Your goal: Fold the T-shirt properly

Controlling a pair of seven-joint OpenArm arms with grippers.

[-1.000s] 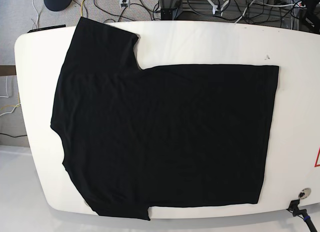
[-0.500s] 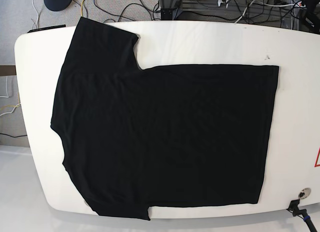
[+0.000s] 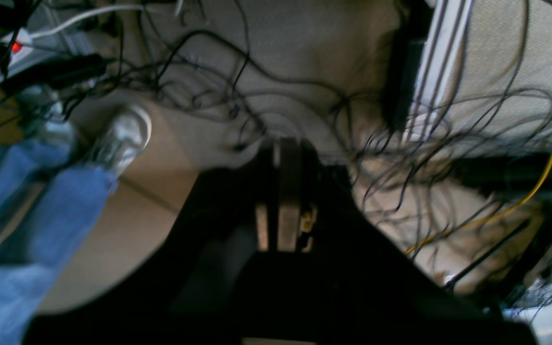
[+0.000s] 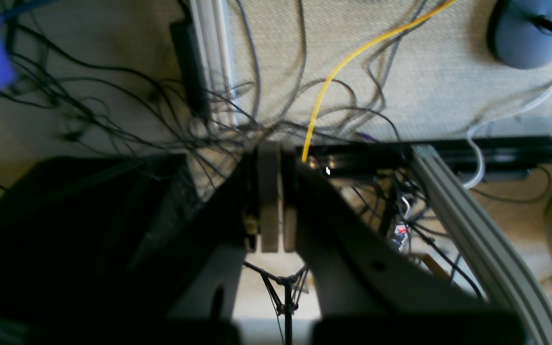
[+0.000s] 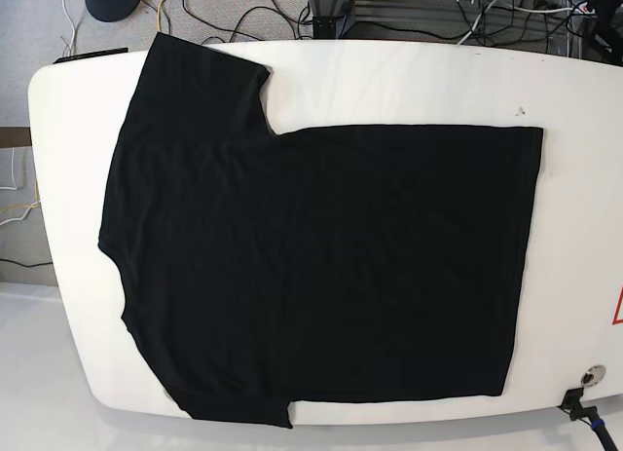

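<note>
I see the black T-shirt spread flat and unfolded on the white table, collar end to the left, hem to the right, one sleeve reaching the far-left edge.

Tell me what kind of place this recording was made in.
Probably a robotics lab or test workspace: a white table holds a spread black T-shirt, loose cables tangle over the carpeted floor, and an aluminium frame rail stands nearby.
</note>
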